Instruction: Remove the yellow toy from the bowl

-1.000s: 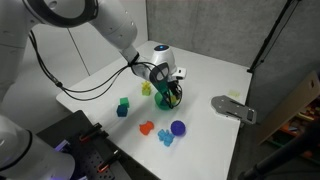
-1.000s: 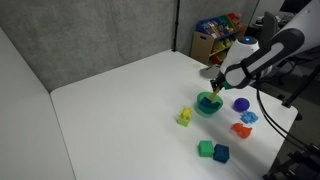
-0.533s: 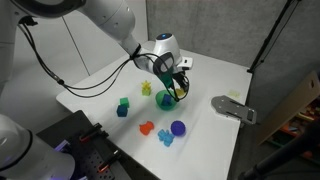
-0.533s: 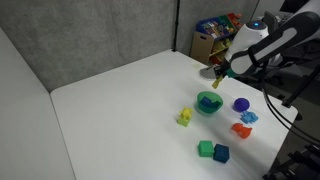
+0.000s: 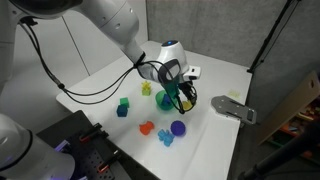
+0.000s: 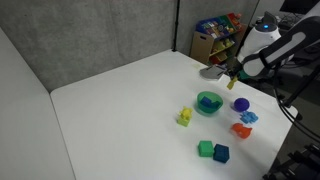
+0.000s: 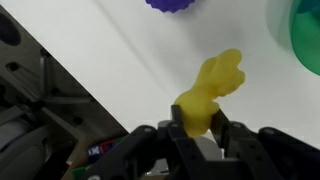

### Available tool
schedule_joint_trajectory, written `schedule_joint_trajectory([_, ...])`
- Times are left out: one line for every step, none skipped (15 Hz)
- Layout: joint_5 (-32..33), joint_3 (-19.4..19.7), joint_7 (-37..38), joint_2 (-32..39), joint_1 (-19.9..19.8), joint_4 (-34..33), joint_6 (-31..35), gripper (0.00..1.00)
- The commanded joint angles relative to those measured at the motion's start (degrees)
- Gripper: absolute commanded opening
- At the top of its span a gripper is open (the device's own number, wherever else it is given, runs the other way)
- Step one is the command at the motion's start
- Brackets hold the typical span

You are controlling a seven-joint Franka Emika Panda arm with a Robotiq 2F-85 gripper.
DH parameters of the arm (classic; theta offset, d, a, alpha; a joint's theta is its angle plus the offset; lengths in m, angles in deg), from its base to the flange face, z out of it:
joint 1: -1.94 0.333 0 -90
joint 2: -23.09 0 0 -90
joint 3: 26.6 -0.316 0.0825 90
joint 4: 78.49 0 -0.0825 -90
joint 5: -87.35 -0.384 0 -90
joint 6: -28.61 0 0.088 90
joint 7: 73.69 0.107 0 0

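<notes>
My gripper (image 7: 198,125) is shut on the yellow toy (image 7: 208,92), a small lumpy bright yellow piece that sticks out beyond the fingertips. In both exterior views the gripper (image 5: 186,99) (image 6: 231,76) hangs above the table, just beside the green bowl (image 5: 165,101) (image 6: 209,103) and clear of it. In an exterior view a bit of the yellow toy (image 6: 229,80) shows at the fingertips. The bowl's edge (image 7: 308,35) shows at the right of the wrist view. Something blue lies inside the bowl.
A purple ball (image 5: 178,128) (image 6: 241,104) (image 7: 173,4), a light-blue toy (image 5: 166,137), a red toy (image 5: 146,127), green (image 5: 124,102) and blue (image 5: 122,111) cubes and a yellow-green spiky toy (image 5: 146,89) lie around the bowl. A grey flat object (image 5: 233,108) lies near the table edge.
The gripper has risen out of the bowl with the yellow toy and moved sideways, away from the bowl toward the grey object's side. The bowl stayed in place.
</notes>
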Motion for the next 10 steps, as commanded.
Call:
schedule_joint_trajectory([2.65, 2.15, 1.89, 0.94, 0.80, 3.49, 1.57, 0.11])
schedule_joint_trajectory([2.81, 2.50, 1.89, 1.60, 0.94, 4.27, 2.06, 0.11])
schedule_joint_trajectory([2.94, 2.82, 1.83, 2.40, 1.12, 4.83, 2.68, 0.11])
schedule_joint_trajectory([2.83, 3.02, 1.86, 3.16, 1.29, 5.37, 3.26, 0.11])
schedule_joint_trajectory([2.54, 3.23, 1.83, 3.98, 1.49, 5.76, 4.23, 0.11])
schedule_joint_trajectory([2.09, 3.47, 1.68, 4.82, 1.74, 5.98, 5.44, 0.10])
schedule_joint_trajectory([1.53, 3.79, 1.38, 5.35, 2.01, 5.90, 6.86, 0.11])
schedule_joint_trajectory([1.19, 4.30, 1.30, 5.84, 2.56, 5.90, 7.68, 0.11])
schedule_joint_trajectory([0.85, 4.55, 1.04, 6.17, 2.92, 5.98, 8.36, 0.10])
schedule_joint_trajectory([0.54, 5.08, 0.98, 6.64, 3.54, 6.06, 9.11, 0.10])
